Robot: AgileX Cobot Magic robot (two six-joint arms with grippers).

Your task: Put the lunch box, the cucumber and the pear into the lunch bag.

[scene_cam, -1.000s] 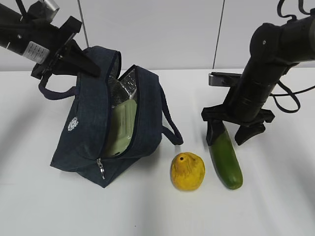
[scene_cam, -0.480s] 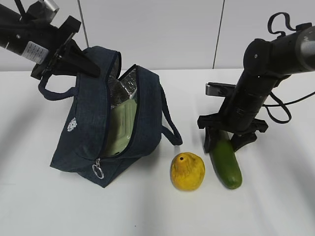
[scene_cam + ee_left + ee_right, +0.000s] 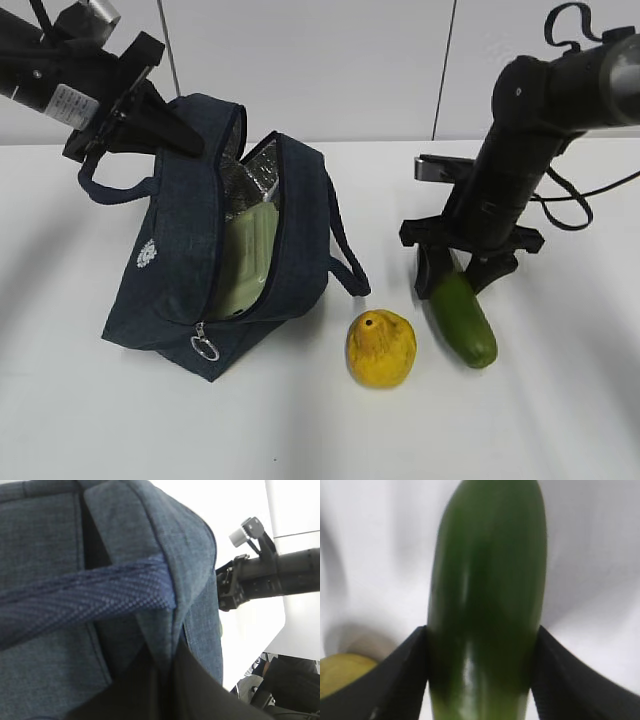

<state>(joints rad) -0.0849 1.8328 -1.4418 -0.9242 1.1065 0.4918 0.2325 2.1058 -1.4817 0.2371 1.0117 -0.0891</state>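
On the white table, exterior view: lunch bag (image 3: 190, 250) stands tilted with its top unzipped, foil lining showing.
Lunch box (image 3: 248, 262): inside the bag opening, pale green lid facing out.
Writing: small white round logo (image 3: 147, 253) on the bag side, unreadable; white sticker on the left arm, also unreadable.
Left gripper (image 3: 165, 128): fingers closed, pinching the bag's upper edge.
Pear (image 3: 381, 348): on the table between bag and cucumber.
Cucumber (image 3: 462, 318): lies just right of the pear, far end between the right gripper's (image 3: 458, 270) fingers.
Left wrist view: navy handle strap (image 3: 85, 602) crosses the bag fabric.
Right wrist view: both fingers (image 3: 395, 677) press the cucumber's sides.
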